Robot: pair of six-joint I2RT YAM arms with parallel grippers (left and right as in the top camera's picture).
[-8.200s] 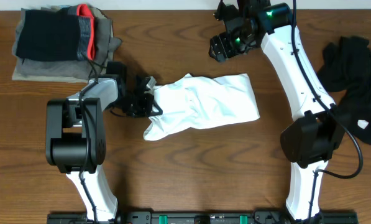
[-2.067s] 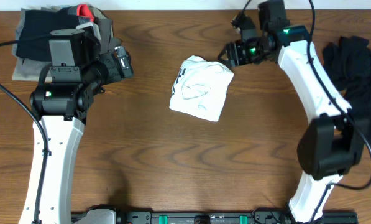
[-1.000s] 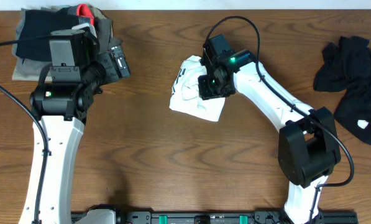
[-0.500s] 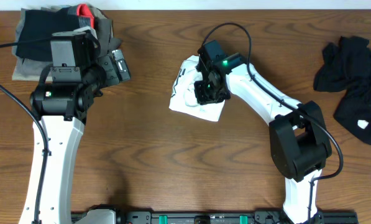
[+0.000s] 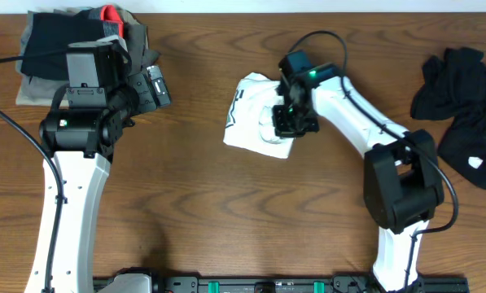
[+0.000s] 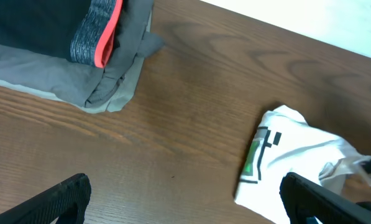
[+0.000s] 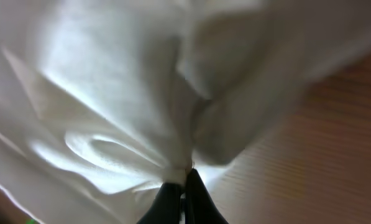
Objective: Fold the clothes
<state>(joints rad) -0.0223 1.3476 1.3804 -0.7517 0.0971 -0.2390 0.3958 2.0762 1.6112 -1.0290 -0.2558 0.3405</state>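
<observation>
White T-shirt [image 5: 251, 118]: bunched into a compact bundle on the table [image 5: 226, 212], at mid-width toward the far edge, with dark print on its left flank.
Right gripper [image 7: 184, 190]: jaws pressed together on a pinched ridge of the T-shirt's cloth, at the bundle's right side.
Change in the right gripper: half a second earlier it stood over the bundle's centre with the jaws partly apart. It now sits further right, with the jaws closed on the fabric.
Change in the T-shirt: its outline is almost the same as a second ago. Some eight seconds ago it lay stretched out long across the table.
Left gripper [image 6: 184, 202]: fingers spread wide and holding nothing, above bare wood between the folded stack and the T-shirt. Its pose is unchanged over the last two seconds.
Folded stack [image 5: 72, 53]: grey, black and red-trimmed cloth at the far left corner.
Black garments [image 5: 466, 106]: a loose heap at the right edge, well apart from the T-shirt.
</observation>
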